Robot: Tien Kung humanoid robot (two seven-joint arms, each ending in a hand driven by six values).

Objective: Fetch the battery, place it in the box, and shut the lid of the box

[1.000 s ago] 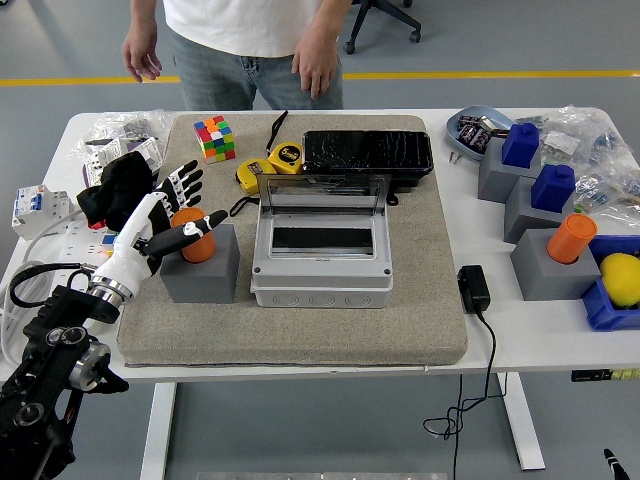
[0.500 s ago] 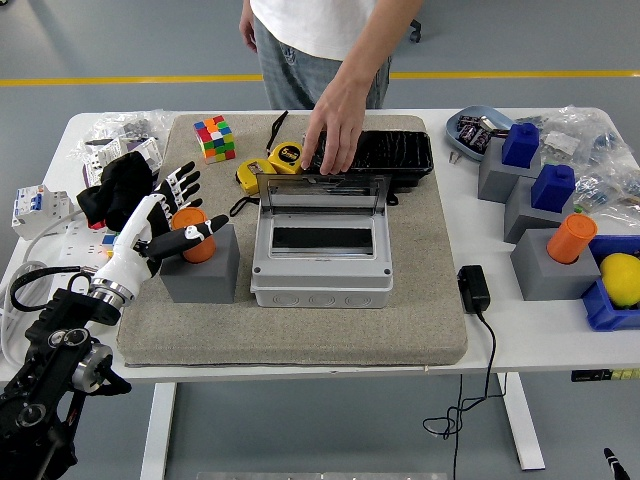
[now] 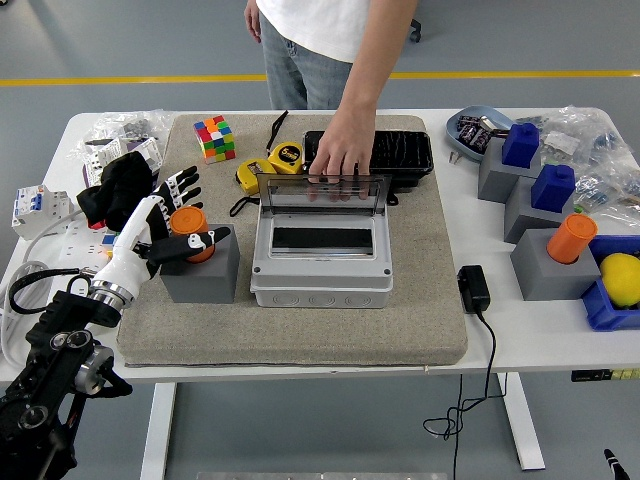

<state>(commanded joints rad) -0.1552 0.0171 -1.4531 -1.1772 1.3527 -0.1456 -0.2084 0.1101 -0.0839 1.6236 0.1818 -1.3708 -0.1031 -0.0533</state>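
Thumb and fingers [image 3: 190, 240] of the left hand [image 3: 150, 225] now curling in around the orange battery [image 3: 188, 222], closer than half a second ago, when still partly spread; a second ago wide open beside it. Not yet a firm pinch as far as visible: thumb across the near face, other fingers behind and to the far side. Battery upright in the grey holder [image 3: 200, 272], just under the fingertips, not lifted. Right hand out of view.

Beyond the fingers, to their right: grey box [image 3: 320, 262] with clear lid [image 3: 322, 190] standing open. Person's hand [image 3: 338, 160], absent from the table a second ago, now resting on the lid's top edge, apparently steadying it.

Likely meaning: grasp about to close, lift next, box held ready.
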